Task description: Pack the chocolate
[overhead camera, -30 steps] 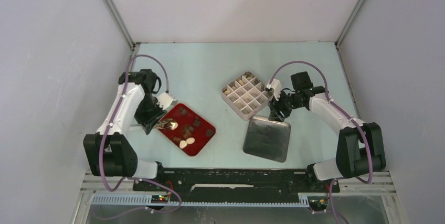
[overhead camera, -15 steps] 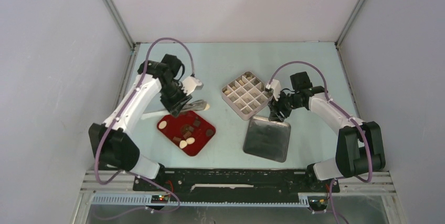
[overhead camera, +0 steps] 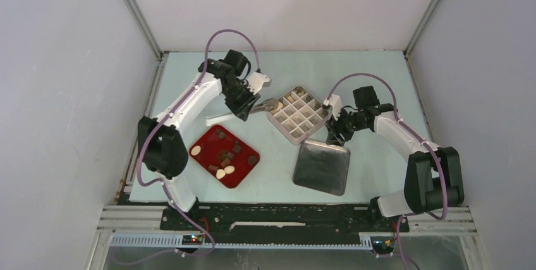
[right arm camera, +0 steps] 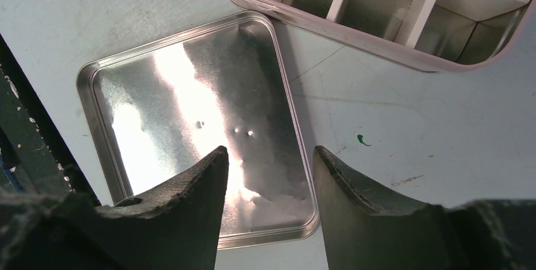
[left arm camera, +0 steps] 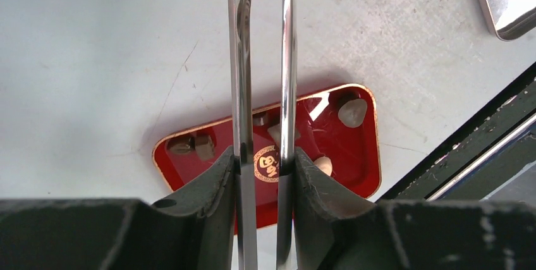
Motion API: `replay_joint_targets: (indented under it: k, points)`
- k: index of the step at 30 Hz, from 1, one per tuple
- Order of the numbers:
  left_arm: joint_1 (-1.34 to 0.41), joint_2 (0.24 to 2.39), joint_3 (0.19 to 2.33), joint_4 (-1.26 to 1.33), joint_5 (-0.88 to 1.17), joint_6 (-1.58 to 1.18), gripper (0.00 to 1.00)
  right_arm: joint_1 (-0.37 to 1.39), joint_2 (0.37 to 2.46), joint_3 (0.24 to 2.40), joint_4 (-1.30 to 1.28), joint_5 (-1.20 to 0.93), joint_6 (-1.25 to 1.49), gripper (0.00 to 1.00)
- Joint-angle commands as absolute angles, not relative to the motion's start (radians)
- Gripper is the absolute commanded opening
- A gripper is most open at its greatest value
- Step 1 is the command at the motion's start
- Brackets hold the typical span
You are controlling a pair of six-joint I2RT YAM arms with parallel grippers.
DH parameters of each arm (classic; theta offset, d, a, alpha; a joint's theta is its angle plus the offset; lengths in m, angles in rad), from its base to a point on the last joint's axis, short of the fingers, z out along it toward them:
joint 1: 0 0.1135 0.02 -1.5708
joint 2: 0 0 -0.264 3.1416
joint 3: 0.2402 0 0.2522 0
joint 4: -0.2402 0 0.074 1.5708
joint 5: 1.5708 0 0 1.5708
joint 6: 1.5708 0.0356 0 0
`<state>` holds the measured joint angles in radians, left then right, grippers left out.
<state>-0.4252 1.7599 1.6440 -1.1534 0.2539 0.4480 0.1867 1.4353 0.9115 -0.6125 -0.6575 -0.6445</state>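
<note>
The chocolate, cream ovals (overhead camera: 196,150) and dark lumps (overhead camera: 237,148), lies on the red tray (overhead camera: 243,175). The left wrist view shows the same tray (left arm camera: 363,175) with a pale piece (left arm camera: 352,111) and a brown one (left arm camera: 196,145). My left gripper (overhead camera: 248,104) (left arm camera: 264,156) is shut on the metal tongs (overhead camera: 265,105) (left arm camera: 241,61). Their tips reach the left edge of the white divided box (overhead camera: 297,114), and a small cream piece seems to sit between them. My right gripper (overhead camera: 333,132) (right arm camera: 265,156) is open with nothing in it, over a corner of the metal lid (right arm camera: 189,112).
The metal lid (overhead camera: 322,166) lies flat in front of the divided box (right arm camera: 379,4). Grey walls close in the table on the left, back and right. A black rail runs along the near edge by the arm bases.
My left arm has swung the tongs up and to the right, from over the red tray to the left edge of the divided box. The right arm has barely moved.
</note>
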Motion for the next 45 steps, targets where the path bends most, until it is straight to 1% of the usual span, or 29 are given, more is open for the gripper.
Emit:
replay_joint_targets:
  k: [1, 7, 13, 17, 21, 25, 29, 35, 45]
  points:
    - [-0.450, 1.784, 1.708, -1.136, 0.284, 0.412, 0.09, 0.176, 1.412, 0.931, -0.615, -0.672, -0.658, 0.54]
    - [-0.455, 1.793, 1.662, -1.128, 0.276, 0.418, 0.10, 0.174, 1.417, 0.931, -0.615, -0.672, -0.664, 0.54]
    - [-0.468, 1.810, 1.654, -1.146, 0.282, 0.433, 0.16, 0.176, 1.422, 0.931, -0.617, -0.670, -0.666, 0.55]
    - [-0.486, 1.810, 1.648, -1.147, 0.277, 0.442, 0.17, 0.175, 1.421, 0.931, -0.617, -0.668, -0.666, 0.55]
    - [-0.500, 1.821, 1.648, -1.155, 0.252, 0.432, 0.18, 0.175, 1.420, 0.931, -0.617, -0.667, -0.666, 0.54]
    - [-0.500, 1.826, 1.640, -1.148, 0.201, 0.401, 0.20, 0.174, 1.421, 0.931, -0.618, -0.668, -0.666, 0.55]
    - [-0.500, 1.821, 1.638, -1.161, 0.158, 0.377, 0.24, 0.174, 1.420, 0.931, -0.618, -0.669, -0.667, 0.54]
    - [-0.507, 1.807, 1.637, -1.174, 0.165, 0.389, 0.35, 0.175, 1.420, 0.931, -0.618, -0.670, -0.667, 0.55]
    - [-0.533, 1.792, 1.638, -1.171, 0.189, 0.414, 0.39, 0.175, 1.415, 0.931, -0.622, -0.672, -0.667, 0.55]
